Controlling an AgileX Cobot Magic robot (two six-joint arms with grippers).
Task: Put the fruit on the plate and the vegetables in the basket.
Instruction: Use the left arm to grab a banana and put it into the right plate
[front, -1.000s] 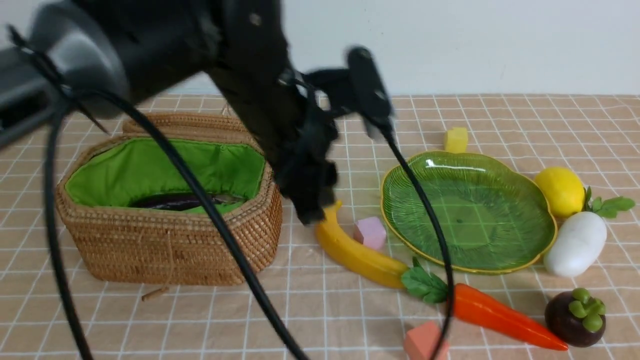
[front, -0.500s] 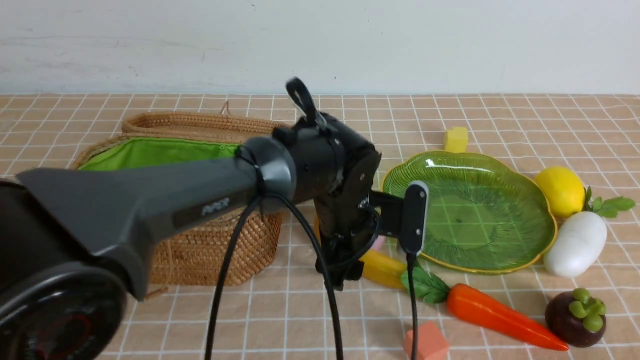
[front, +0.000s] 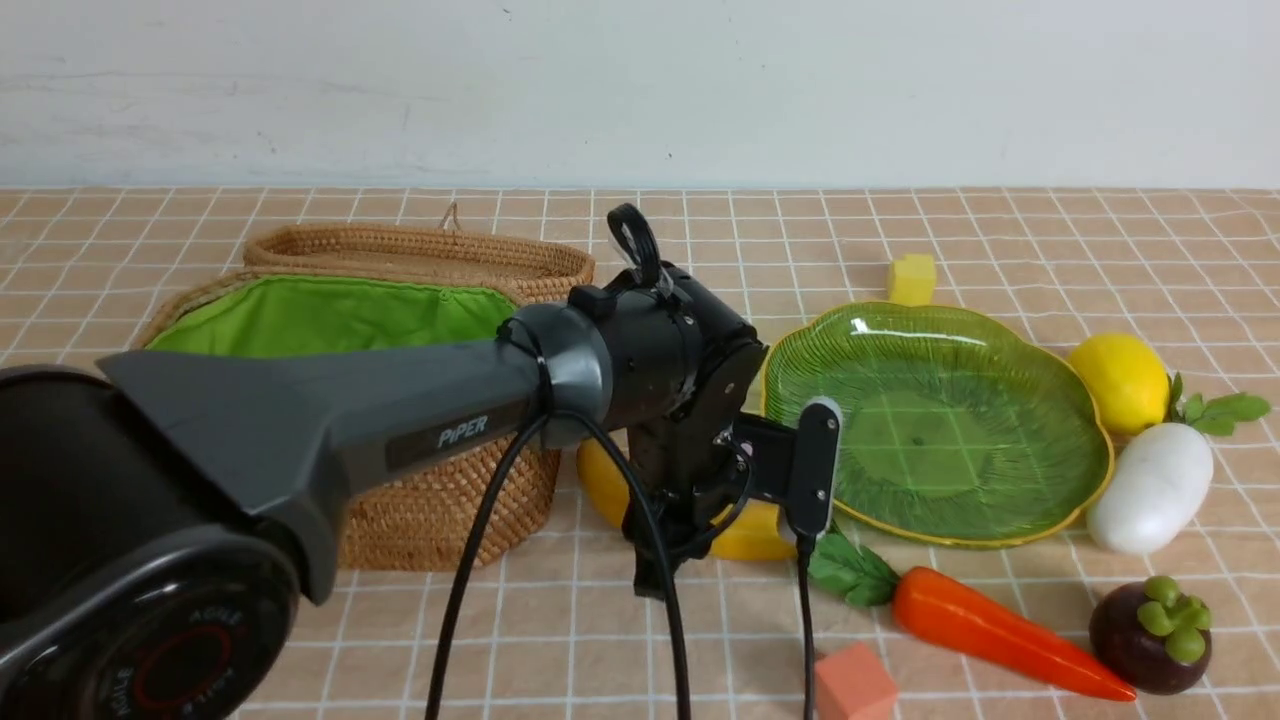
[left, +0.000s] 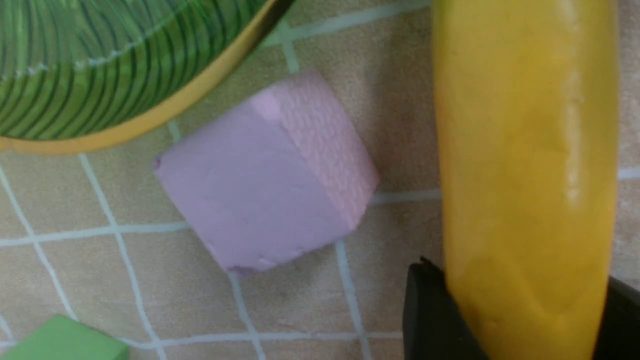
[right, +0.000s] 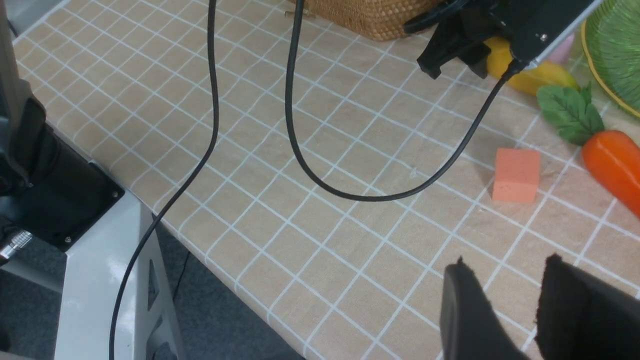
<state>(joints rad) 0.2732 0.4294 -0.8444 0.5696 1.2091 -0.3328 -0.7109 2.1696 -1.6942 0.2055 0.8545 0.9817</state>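
Banana (left: 525, 175): located between basket (front: 440, 500) and plate (front: 960, 430), pink cube (left: 265, 175) just beside it. Left gripper (left: 520, 280): jaws set on either flank of the banana, seemingly pinching it, though we see only their tips. Right gripper (right: 505, 270): parted a little, empty, over the near part of the table, well apart from the fruit. Step in hand, as we judge it: securing the banana. Next move calls for a lift clear of cube and carrot (front: 990, 630) leaves, then a short carry over the plate's rim.
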